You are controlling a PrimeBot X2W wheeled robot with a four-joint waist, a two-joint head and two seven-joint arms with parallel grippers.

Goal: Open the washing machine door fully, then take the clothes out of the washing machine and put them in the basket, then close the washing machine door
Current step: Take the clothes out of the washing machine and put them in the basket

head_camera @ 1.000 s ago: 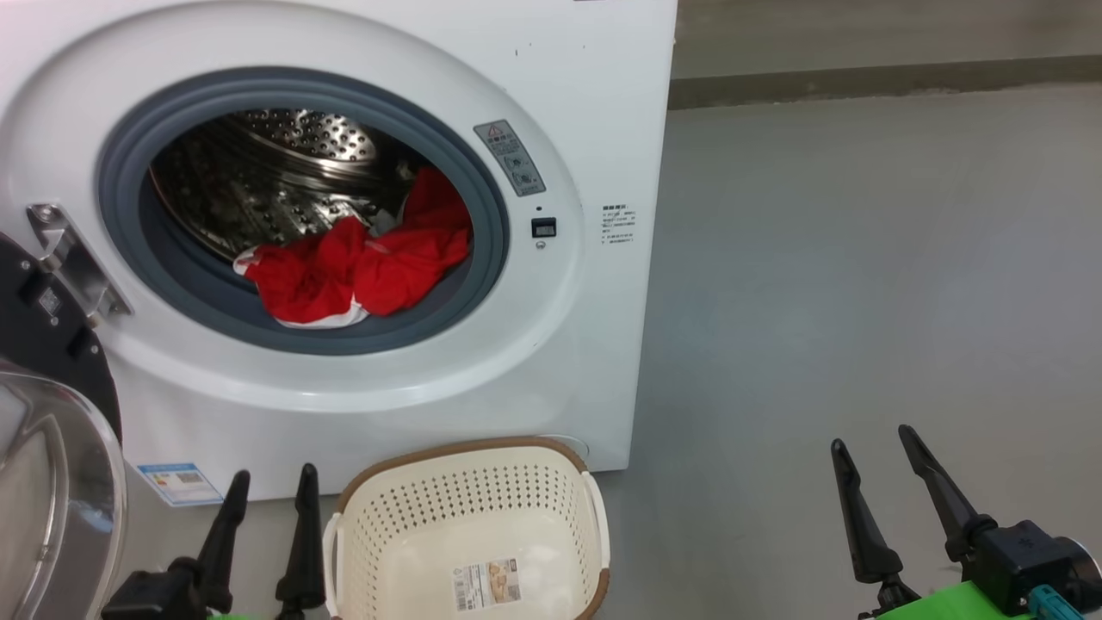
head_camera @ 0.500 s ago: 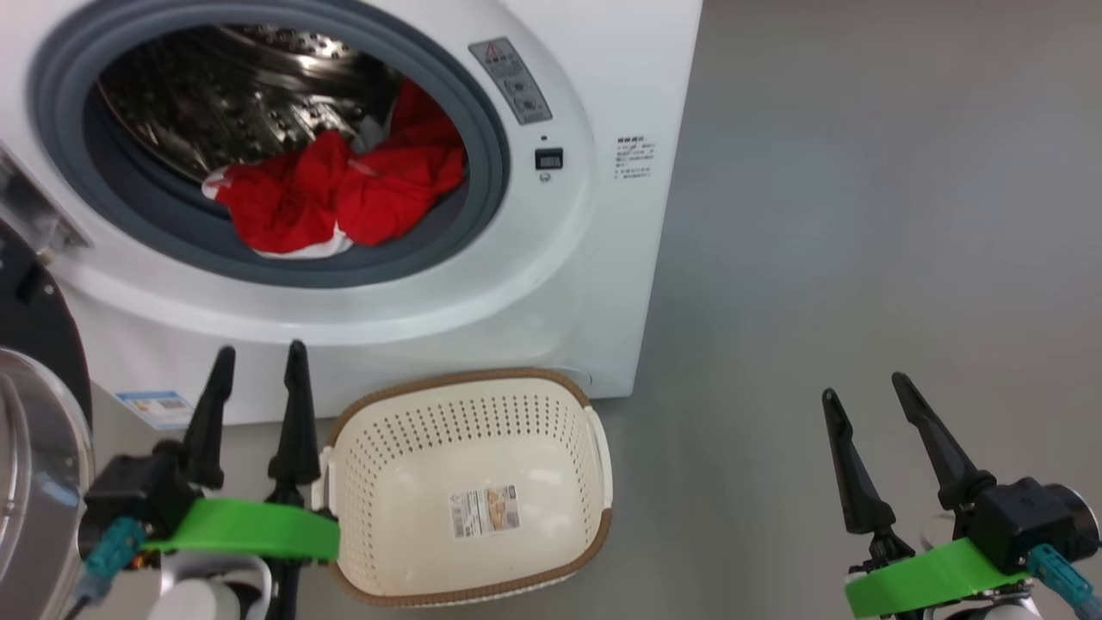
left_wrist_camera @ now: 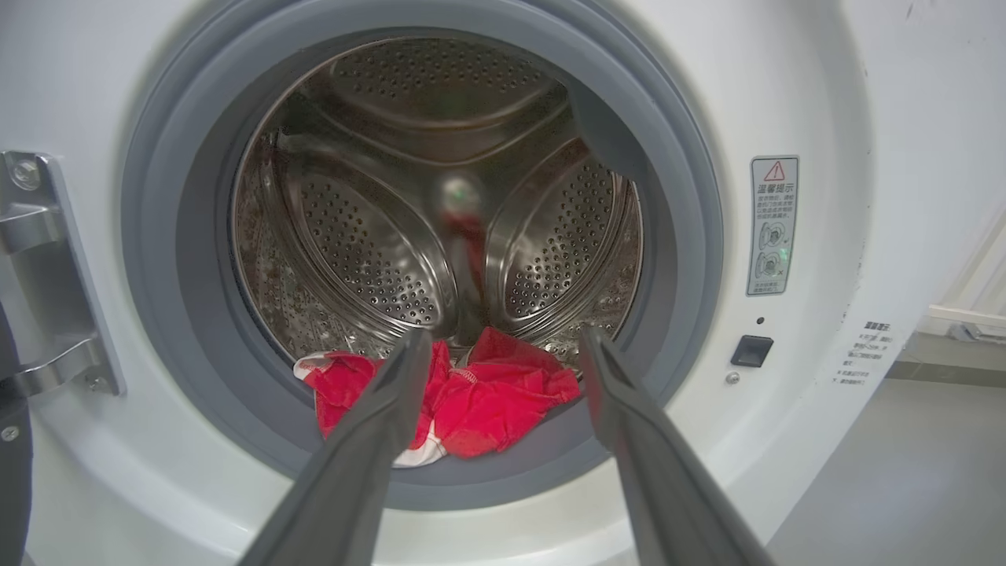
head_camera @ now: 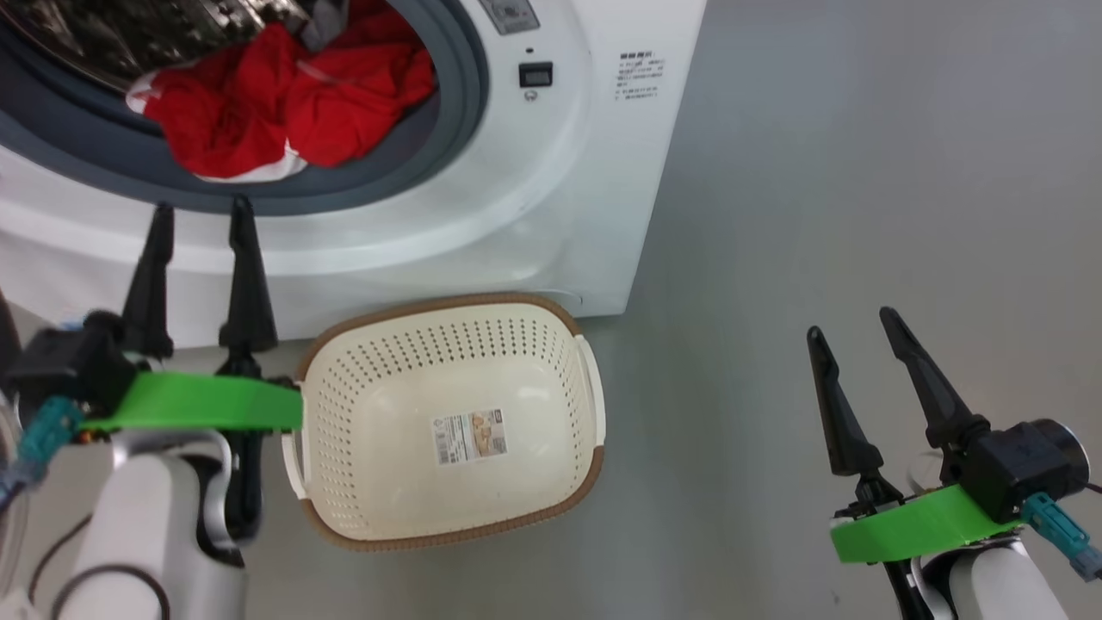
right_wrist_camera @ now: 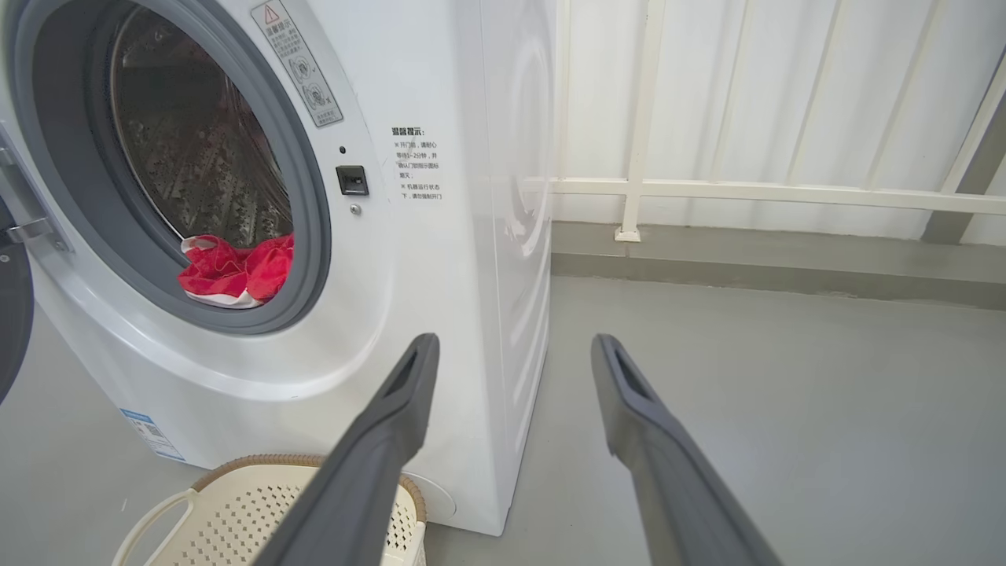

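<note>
In the head view, your washing machine (head_camera: 560,215) is a smooth white box with a grey rubber gasket (head_camera: 461,103) round its mouth. The clothes (head_camera: 284,103), crumpled red fabric with white trim, lie on the lower lip of the opening. Just in front, on the smooth grey floor (head_camera: 861,172), stands the basket (head_camera: 448,303). It is rounded cream plastic, perforated, with a brown woven-look rim and a sticker (head_camera: 469,435) on its bottom. Your left gripper (head_camera: 201,207) is spread wide and holds nothing, pointing at the machine's front. Your right gripper (head_camera: 851,322) is equally wide and bare, over the floor well right of the basket.

In the left wrist view, you look between the fingers into the glossy perforated steel drum (left_wrist_camera: 377,236), with a metal hinge (left_wrist_camera: 47,275) at the left.

In the right wrist view, the door (right_wrist_camera: 9,322) shows its black rim at the left edge, clear of the opening. Behind the machine is a white panelled wall (right_wrist_camera: 786,102) above a grey kerb (right_wrist_camera: 786,267).
</note>
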